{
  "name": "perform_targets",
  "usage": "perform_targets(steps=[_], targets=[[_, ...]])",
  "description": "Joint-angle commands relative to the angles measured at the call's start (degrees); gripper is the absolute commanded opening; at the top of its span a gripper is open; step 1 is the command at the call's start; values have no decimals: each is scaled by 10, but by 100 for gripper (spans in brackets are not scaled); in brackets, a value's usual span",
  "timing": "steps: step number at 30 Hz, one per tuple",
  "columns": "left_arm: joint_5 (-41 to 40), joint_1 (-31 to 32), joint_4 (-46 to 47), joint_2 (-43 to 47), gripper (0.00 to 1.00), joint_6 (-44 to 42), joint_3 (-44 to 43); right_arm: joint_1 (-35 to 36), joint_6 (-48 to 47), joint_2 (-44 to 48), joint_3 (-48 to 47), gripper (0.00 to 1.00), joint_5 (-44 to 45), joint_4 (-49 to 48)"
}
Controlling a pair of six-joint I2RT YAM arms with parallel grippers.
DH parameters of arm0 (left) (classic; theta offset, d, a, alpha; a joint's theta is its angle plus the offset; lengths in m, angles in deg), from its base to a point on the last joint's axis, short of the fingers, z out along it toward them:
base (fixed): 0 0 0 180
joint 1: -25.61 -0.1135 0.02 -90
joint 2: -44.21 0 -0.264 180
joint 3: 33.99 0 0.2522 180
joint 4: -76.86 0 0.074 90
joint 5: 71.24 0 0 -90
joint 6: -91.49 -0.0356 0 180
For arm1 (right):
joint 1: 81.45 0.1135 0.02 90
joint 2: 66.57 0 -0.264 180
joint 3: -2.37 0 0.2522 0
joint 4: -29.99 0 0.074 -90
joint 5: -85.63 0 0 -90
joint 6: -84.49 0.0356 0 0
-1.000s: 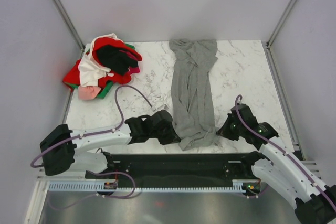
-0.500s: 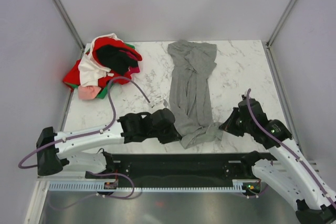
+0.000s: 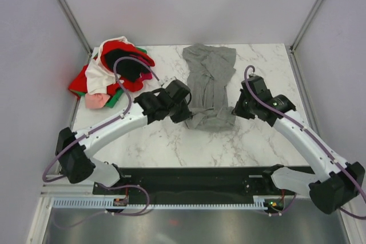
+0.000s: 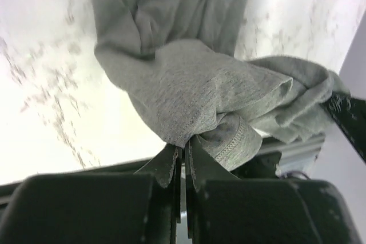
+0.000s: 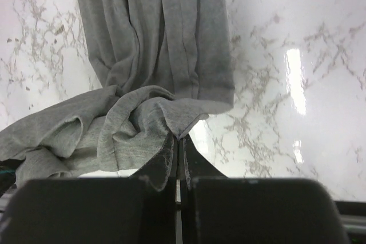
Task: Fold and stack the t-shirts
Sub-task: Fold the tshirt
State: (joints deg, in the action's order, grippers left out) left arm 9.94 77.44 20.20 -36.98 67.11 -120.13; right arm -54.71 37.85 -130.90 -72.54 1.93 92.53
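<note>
The heather-grey t-shirt [image 3: 210, 81] lies as a long narrow strip at the table's middle back. Its near end is lifted and carried over the rest. My left gripper [image 3: 187, 114] is shut on the near left corner of the grey t-shirt [image 4: 189, 90]. My right gripper [image 3: 235, 110] is shut on the near right corner of the same shirt [image 5: 154, 44]. The cloth bunches and sags between the two grippers. A heap of red, white, black, pink and green t-shirts [image 3: 113, 71] lies at the back left.
The marble table [image 3: 171, 147] has grey walls on three sides, with metal posts [image 3: 67, 10] at the back corners. The black base rail [image 3: 194, 178] runs along the near edge. The left arm's purple cable [image 3: 127, 64] loops over the heap of shirts.
Both grippers moved away from the near edge toward the back, carrying the grey shirt's near end up and over its own middle. The shirt now looks about three quarters as long.
</note>
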Motion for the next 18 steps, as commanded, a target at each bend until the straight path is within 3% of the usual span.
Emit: perform_targets(steps=[1,8,17,18], targets=[[23,-47,-13,-51,2,-91,-60,-9,-35,-52,-49,0,35,-50],[61,-127,-5,-174,2,-158,-154,-56,-72,-184,-127,0,21,-96],[102,-184,-3,-355,2,-197,-265,-93,-102,-373,-187,0,-17,-156],[111,-190,-3,-367,5,-196,-280,-94,-107,-390,-197,5,-22,-158]])
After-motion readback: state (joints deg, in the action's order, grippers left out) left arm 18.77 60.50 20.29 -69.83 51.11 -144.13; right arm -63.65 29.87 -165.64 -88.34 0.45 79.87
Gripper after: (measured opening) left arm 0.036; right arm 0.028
